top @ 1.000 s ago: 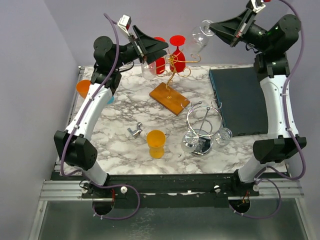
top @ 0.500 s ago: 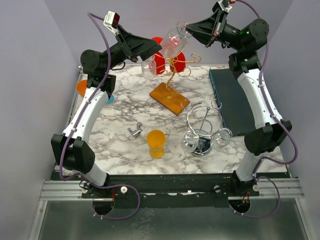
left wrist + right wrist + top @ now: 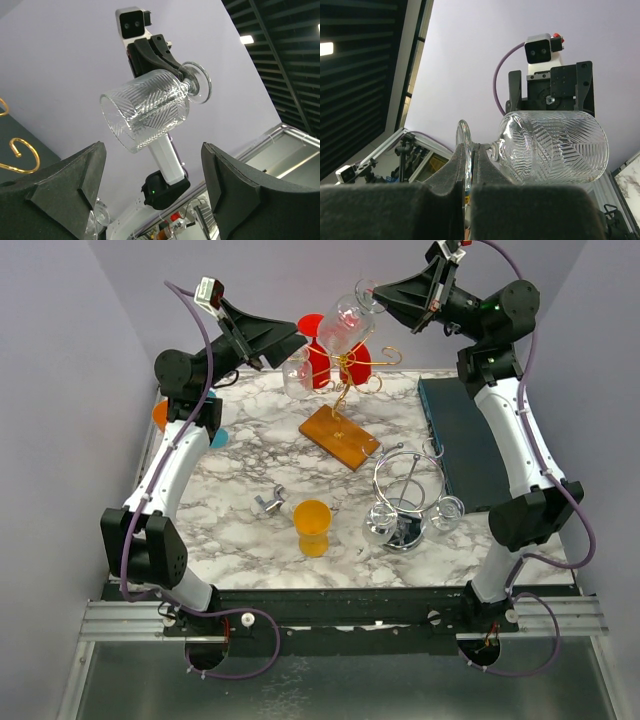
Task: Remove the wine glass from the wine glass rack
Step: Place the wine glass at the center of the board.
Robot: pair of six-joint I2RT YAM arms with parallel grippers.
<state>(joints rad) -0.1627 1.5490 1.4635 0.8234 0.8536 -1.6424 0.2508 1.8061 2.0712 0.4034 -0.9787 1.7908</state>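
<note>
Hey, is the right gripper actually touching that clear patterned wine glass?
Touching. The right wrist view shows the right gripper pinched shut on the stem of the wine glass, right beside its foot.

From above, my worktop (image 3: 250, 465) is bright and evenly lit by soft, diffuse light. Shadows under things are faint and soft-edged, and the picture is sharp throughout. The chrome stand (image 3: 405, 505) toward 4 o'clock throws small white glints. In my left wrist view a ceiling light (image 3: 246, 39) burns white at 1 o'clock against dark beams. The wine glass (image 3: 145, 112) is crisp, its ribs catching highlights, while my left hand (image 3: 152, 170) sits dark along the bottom. In my right wrist view my right hand (image 3: 471, 165) is dark and slightly soft at 6 o'clock, with a lamp (image 3: 325, 48) clipped at 9 o'clock.
</note>
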